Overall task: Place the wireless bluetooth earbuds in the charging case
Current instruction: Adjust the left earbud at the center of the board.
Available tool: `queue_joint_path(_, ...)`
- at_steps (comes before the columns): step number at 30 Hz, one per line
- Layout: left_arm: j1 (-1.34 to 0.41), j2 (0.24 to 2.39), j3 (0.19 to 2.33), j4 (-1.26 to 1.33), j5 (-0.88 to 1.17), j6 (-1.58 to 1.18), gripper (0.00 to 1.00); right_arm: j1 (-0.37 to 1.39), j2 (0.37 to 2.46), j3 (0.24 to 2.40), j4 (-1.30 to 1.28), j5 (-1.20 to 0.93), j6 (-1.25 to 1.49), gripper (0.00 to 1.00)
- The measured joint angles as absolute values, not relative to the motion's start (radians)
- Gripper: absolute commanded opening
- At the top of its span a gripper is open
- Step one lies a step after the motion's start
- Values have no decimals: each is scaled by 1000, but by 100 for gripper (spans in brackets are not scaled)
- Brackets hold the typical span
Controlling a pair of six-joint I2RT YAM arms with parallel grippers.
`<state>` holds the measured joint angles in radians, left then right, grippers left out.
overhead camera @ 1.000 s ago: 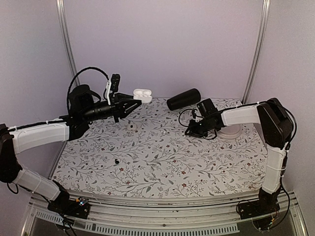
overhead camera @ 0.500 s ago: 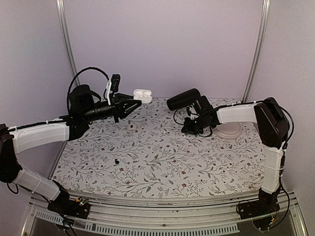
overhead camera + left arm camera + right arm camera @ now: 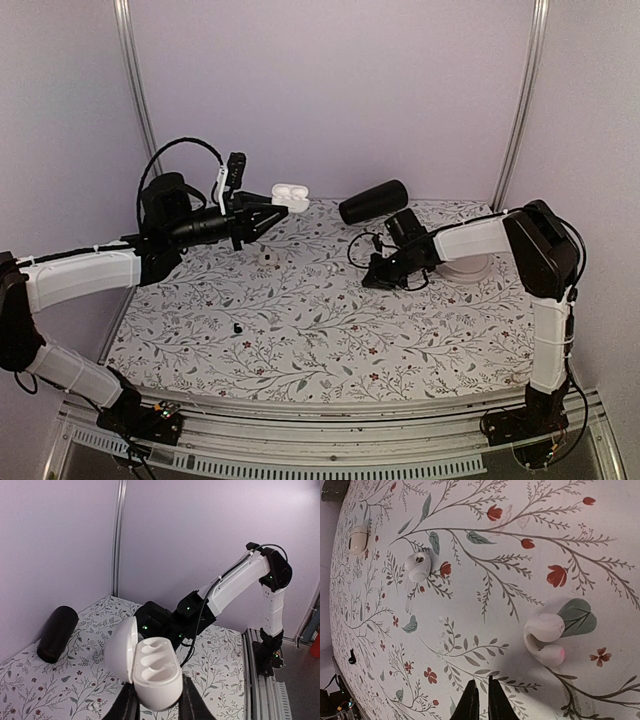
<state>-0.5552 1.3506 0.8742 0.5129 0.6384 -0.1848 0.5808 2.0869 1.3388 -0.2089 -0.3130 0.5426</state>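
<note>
Pale curled earbud, probably, flat on floral table, just beyond the narrow, empty jaws of right gripper, the nearer one, and off toward the right of its wrist view; long axis hard to tell. Open-lidded charging case clamped aloft in left gripper, well apart.

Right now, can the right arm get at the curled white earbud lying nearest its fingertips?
Probably yes. The earbud lies alone on the flowered cloth, just beside the right gripper, nothing between them. The jaws are shut, so they'd need to open first.
</note>
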Motion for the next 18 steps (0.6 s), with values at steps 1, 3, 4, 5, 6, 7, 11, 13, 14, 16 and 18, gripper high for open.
queue_joint_path(1,-555,1351,874,511,638,-185,0,574,2087,1336,-208,-317,543,10)
queue_joint_path(3,-555,1351,874,509,638,-185,0,559,2087,1333,-208,-321,542,11)
queue_joint_path(4,-555,1351,874,509,638,-185,0,547,2089,1333,-208,-321,542,11)
queue_joint_path(5,-555,1351,874,510,638,-185,0,535,2090,1333,-206,-321,542,11)
queue_joint_path(6,-555,1351,874,509,638,-185,0,522,2092,1333,-203,-321,542,11)
queue_joint_path(7,-555,1351,874,509,638,-185,0,511,2094,1333,-201,-322,542,11)
queue_joint_path(11,-555,1351,874,509,638,-185,0,468,2104,1338,-190,-334,540,11)
queue_joint_path(13,-555,1351,874,508,638,-185,0,457,2119,1365,-194,-340,538,11)
queue_joint_path(14,-555,1351,874,508,638,-185,0,456,2129,1382,-194,-337,538,11)
queue_joint_path(16,-555,1351,874,507,638,-185,0,455,2143,1405,-194,-331,535,11)
queue_joint_path(18,-555,1351,874,505,638,-185,0,455,2146,1411,-195,-322,533,11)
